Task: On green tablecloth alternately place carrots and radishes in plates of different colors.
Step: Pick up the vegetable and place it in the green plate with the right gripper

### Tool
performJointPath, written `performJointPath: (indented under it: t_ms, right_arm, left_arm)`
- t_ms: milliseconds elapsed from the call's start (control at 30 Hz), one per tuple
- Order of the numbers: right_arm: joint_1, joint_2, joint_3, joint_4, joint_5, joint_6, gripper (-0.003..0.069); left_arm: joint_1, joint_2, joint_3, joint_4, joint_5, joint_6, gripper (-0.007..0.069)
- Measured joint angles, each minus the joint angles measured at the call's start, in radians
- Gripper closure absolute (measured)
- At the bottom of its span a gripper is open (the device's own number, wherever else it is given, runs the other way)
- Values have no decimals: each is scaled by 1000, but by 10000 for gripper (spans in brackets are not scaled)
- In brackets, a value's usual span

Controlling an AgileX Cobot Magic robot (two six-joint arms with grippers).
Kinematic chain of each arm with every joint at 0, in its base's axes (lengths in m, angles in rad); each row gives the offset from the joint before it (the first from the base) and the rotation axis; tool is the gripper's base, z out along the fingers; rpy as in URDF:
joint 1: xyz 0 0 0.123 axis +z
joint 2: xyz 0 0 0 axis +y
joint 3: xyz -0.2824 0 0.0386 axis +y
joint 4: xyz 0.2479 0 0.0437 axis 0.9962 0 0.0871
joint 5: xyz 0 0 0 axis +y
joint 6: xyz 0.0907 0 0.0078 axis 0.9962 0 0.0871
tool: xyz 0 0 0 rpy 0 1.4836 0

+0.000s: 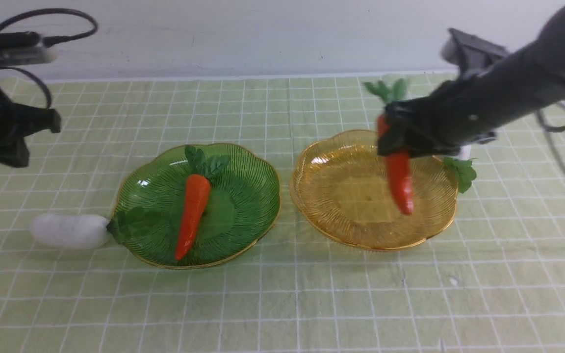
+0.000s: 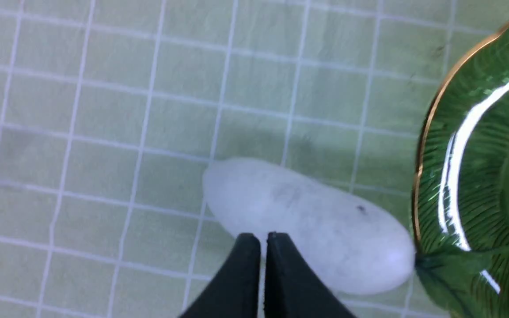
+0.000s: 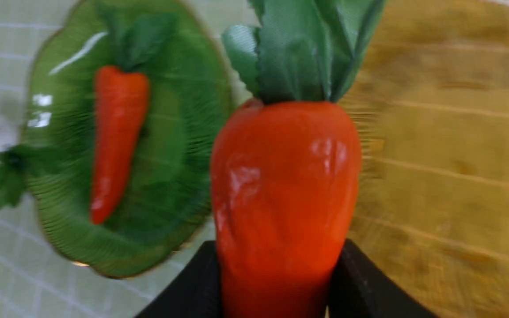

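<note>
On the green tablecloth [image 1: 282, 304], one carrot [image 1: 192, 215] lies in the dark green plate [image 1: 248, 196]. My right gripper [image 1: 400, 142] is shut on the second carrot [image 1: 400, 184] and holds it tip-down above the amber plate [image 1: 341, 196]; the right wrist view shows that carrot [image 3: 285, 190] between the fingers. One radish [image 1: 69, 230] lies on the cloth left of the green plate, its leaves over the rim. The other radish [image 1: 464, 169] is mostly hidden behind my right arm. My left gripper [image 1: 17, 154] is raised at the far left, shut and empty above the radish [image 2: 307, 225].
A pale wall runs along the back edge of the cloth. Cables hang from both arms. The green plate's gold rim [image 2: 422, 145] lies close beside the left radish.
</note>
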Motion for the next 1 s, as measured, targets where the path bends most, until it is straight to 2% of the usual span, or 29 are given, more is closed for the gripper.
performJointPath:
  t_ms: [133, 267, 400, 500, 533, 567, 600, 667, 700, 767, 800, 900, 1000]
  right_arm:
    - [94, 123, -129, 69, -1, -25, 382]
    - [136, 228, -245, 85, 2, -16, 382]
    - [162, 383, -409, 91, 23, 59, 382]
    - [166, 479, -507, 91, 53, 114, 377]
    - [166, 509, -535, 91, 67, 129, 364]
    - [166, 509, -539, 91, 70, 131, 361]
    - [166, 536, -572, 91, 91, 139, 327]
    - [166, 561, -606, 88, 123, 139, 228]
    - [166, 562, -607, 87, 125, 139, 211]
    - [169, 562, -619, 72, 149, 139, 108]
    - [169, 562, -620, 69, 151, 139, 108]
    - [169, 562, -633, 36, 218, 131, 20]
    - [169, 562, -662, 26, 280, 103, 5]
  left_arm:
    - [15, 45, 3, -45, 32, 111, 622]
    - [5, 75, 3, -58, 54, 189, 613]
    - [-10, 103, 3, -63, 65, 220, 528]
    - [-22, 106, 3, -62, 86, 223, 386]
    - [-26, 106, 3, -63, 100, 218, 311]
    - [-26, 106, 3, -63, 100, 216, 300]
    - [-27, 106, 3, -64, 111, 189, 225]
    - [-28, 106, 3, -62, 122, 116, 124]
    - [-28, 106, 3, -61, 122, 116, 116]
    - [-28, 108, 3, -37, 124, 15, 35]
    - [-28, 109, 3, -30, 124, 10, 27]
    - [-30, 121, 3, 29, 112, 10, 8]
    - [-43, 140, 3, 57, 80, 133, 15]
